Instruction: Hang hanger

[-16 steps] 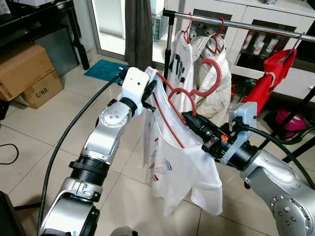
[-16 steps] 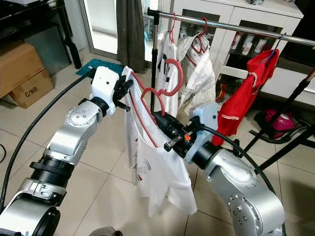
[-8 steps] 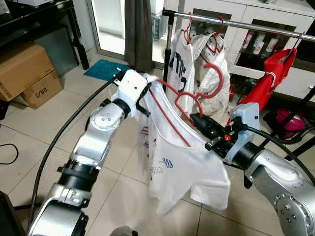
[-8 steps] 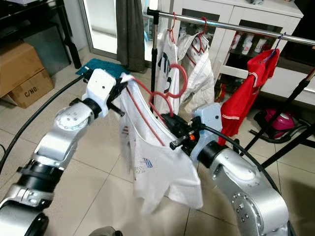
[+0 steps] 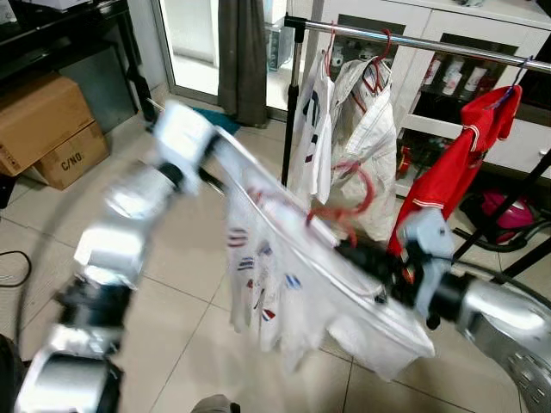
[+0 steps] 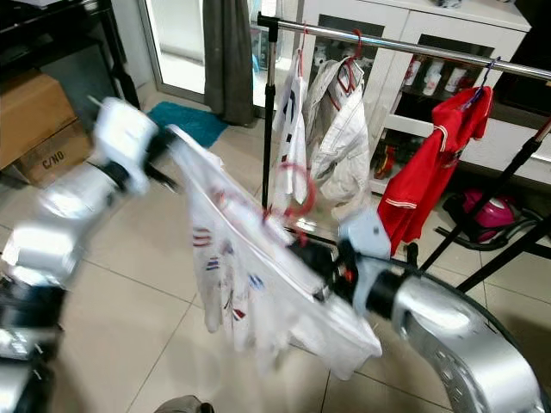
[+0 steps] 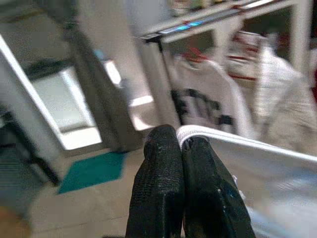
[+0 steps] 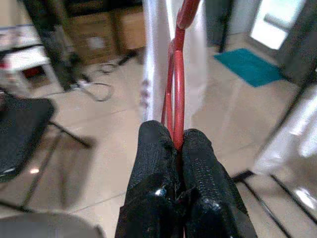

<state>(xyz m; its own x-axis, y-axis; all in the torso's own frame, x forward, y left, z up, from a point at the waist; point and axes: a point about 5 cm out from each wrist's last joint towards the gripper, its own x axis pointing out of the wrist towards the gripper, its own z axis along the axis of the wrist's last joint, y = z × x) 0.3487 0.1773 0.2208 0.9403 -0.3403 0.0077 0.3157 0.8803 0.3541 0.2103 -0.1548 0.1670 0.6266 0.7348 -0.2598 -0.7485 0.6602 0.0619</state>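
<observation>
Head views are motion-blurred: left gripper (image 7: 181, 148) is up at the robot's left with its fingers clamped on the hem of the white shirt (image 5: 284, 284), which stretches across to the right gripper (image 8: 176, 144). Right fingers are pinched on the red hanger (image 8: 178, 99), held low in front of the rail (image 5: 413, 39), its hook (image 5: 349, 194) below the rail and not on it. White garments (image 5: 344, 129) and a red shirt (image 5: 452, 163) hang on the rail behind.

Three garments (image 5: 344, 129) on rail, two cardboard boxes (image 5: 43, 120)
</observation>
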